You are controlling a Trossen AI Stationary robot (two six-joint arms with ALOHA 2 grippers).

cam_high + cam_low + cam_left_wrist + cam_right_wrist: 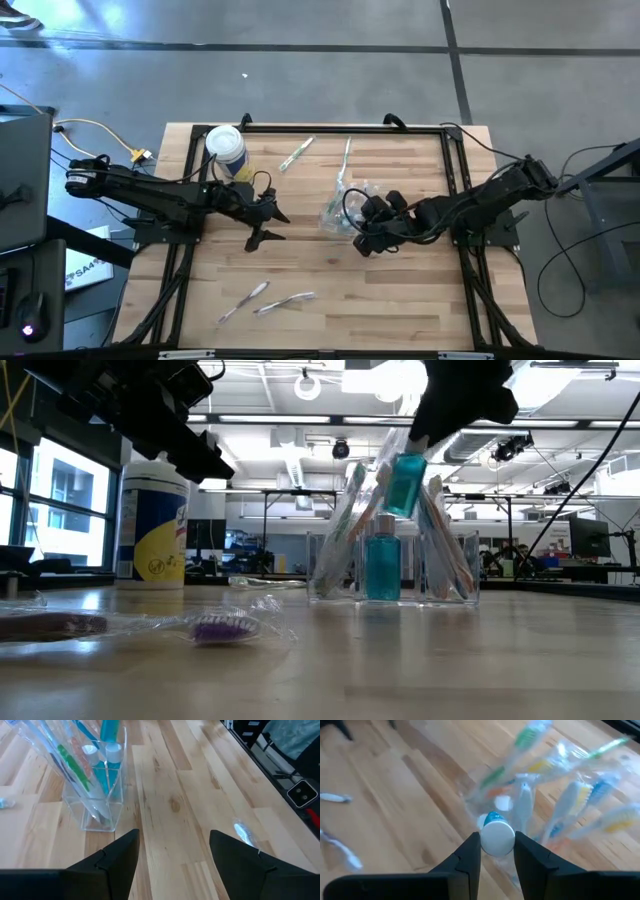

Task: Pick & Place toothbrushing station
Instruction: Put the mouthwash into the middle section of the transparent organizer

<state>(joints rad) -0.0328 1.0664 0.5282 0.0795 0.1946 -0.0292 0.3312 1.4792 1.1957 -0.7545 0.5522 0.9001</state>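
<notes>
High view framing is filled mostly by the wooden table [330, 290], with the toothbrushing station [340, 208] standing slightly right of its middle, between the two arms. The holder is seen upright in the low view, a clear box [392, 570] with wrapped toothbrushes [345, 520] leaning out of it and two teal bottles [382, 567] already stood inside.

The right claw [366, 226] is placed directly over the holder and is far the nearer of the two. Its fingers are clamped on a third small teal bottle with a white cap [497, 838], which is held tilted just above the holder's open top [405, 482]. The relation that matters is judged to be vertical: the holder lies straight below the bottle, so the bottle's long axis would need to be brought upright and lowered between the leaning brushes, beside the bottles already seated.

The left claw [266, 220] hangs well apart, to the holder's left, with its fingers spread and nothing between them. A white tub [226, 148] and loose wrapped brushes [296, 154] are left on the table.
</notes>
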